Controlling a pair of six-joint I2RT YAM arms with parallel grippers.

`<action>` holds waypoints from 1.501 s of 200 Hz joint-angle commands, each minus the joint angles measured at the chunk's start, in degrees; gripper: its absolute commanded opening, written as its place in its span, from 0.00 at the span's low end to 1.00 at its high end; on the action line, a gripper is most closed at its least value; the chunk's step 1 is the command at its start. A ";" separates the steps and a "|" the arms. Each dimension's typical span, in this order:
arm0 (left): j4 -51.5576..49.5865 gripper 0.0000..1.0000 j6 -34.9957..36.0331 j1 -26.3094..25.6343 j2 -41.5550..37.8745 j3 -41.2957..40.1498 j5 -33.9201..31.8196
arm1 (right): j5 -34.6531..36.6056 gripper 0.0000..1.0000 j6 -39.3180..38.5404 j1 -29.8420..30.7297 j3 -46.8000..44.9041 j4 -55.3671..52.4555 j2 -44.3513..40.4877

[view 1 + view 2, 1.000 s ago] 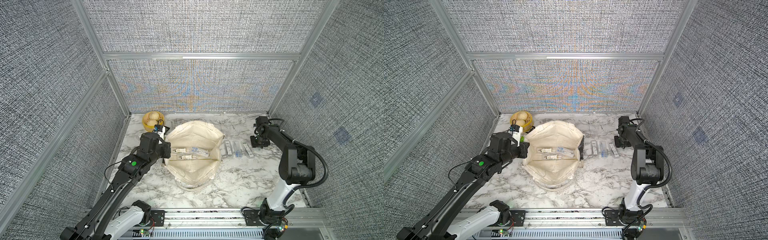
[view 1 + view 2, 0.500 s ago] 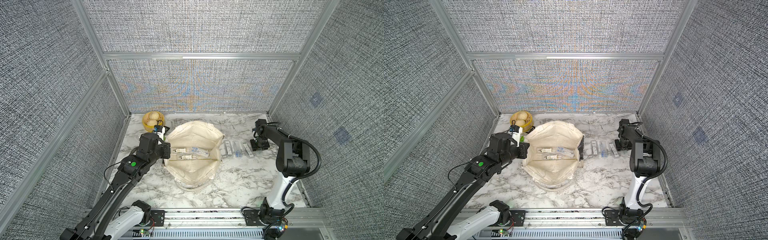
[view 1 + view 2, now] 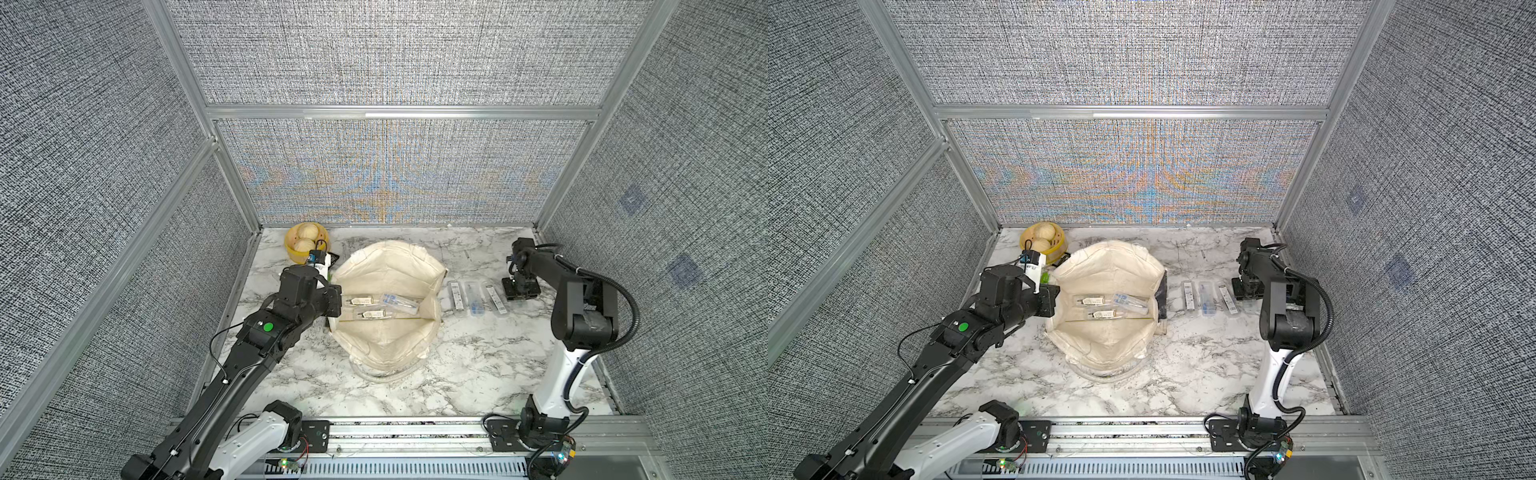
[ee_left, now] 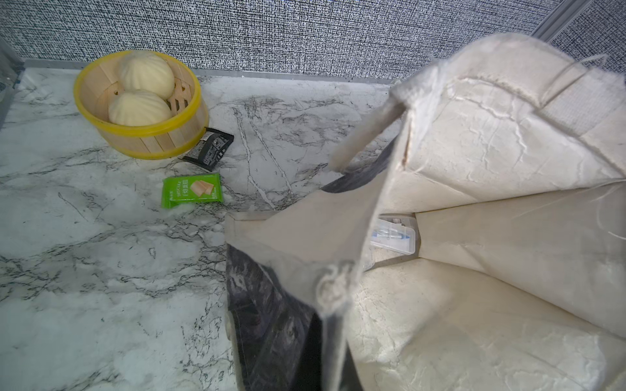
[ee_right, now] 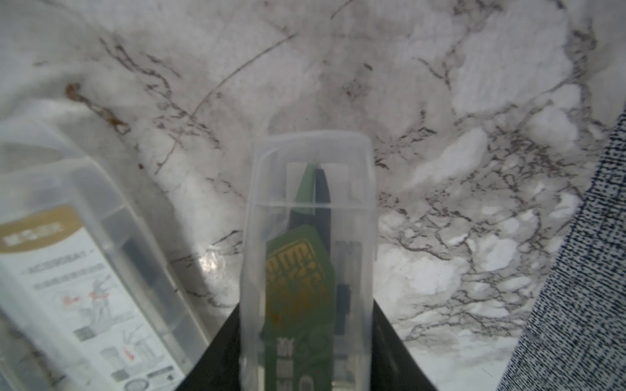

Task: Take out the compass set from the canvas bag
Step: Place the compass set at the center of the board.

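The white and grey marble table (image 3: 478, 374) fills the floor of the box. In the middle sits the big floppy cream canvas bag (image 3: 386, 345), open wide at the top. The black left arm (image 3: 257, 345) reaches to the side of the bag nearest the basket, and the left gripper (image 3: 335, 305) is pinched tight on the bag's rim there. The black and white right arm (image 3: 577, 299) bends down at the far right of the table. The right gripper (image 3: 519, 291) points down. Its wrist view shows its two black fingers (image 5: 223, 365) squeezing a clear plastic case with a green compass set (image 5: 305, 243) inside. I cannot tell if that case touches the table. A small round yellow basket (image 4: 142, 133) with two pale buns (image 4: 145, 72) stands in the back corner. Three clear cases (image 3: 376, 314) lie on the bottom of the bag. A row of cases (image 3: 473, 297), three of them, lies on the table between the bag and the right gripper. A green snack packet (image 4: 192, 190) and a black snack packet (image 4: 208, 149) lie just beside the basket.
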 commanded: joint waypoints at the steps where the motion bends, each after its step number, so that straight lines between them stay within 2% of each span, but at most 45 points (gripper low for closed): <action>1: 1.50 0.00 -0.14 0.09 -0.19 0.00 0.78 | 0.36 0.40 -0.40 0.00 0.27 -1.45 0.69; 147: 1.43 0.00 -0.10 0.12 -1.06 -0.17 0.78 | 1.79 0.57 0.59 0.24 -0.70 -0.57 1.18; 208: 1.40 0.00 -0.13 0.14 -1.15 -0.32 0.70 | 2.42 0.59 0.90 0.66 -0.45 -1.24 -0.33; 242: 1.54 0.00 0.03 0.10 -1.11 -0.31 0.65 | 4.88 0.59 0.44 1.94 2.70 -4.97 -4.23; 264: 1.85 0.00 0.12 0.11 -1.44 -0.60 0.51 | 7.05 0.59 -0.30 3.88 5.30 -7.87 -9.64; 280: 2.03 0.00 0.13 0.10 -1.64 -0.87 0.28 | 7.91 0.58 -0.77 6.48 7.28 -10.28 -14.41; 300: 2.07 0.00 0.12 0.11 -1.51 -0.93 -0.01 | 5.56 0.58 -1.23 13.17 7.27 -10.53 -22.16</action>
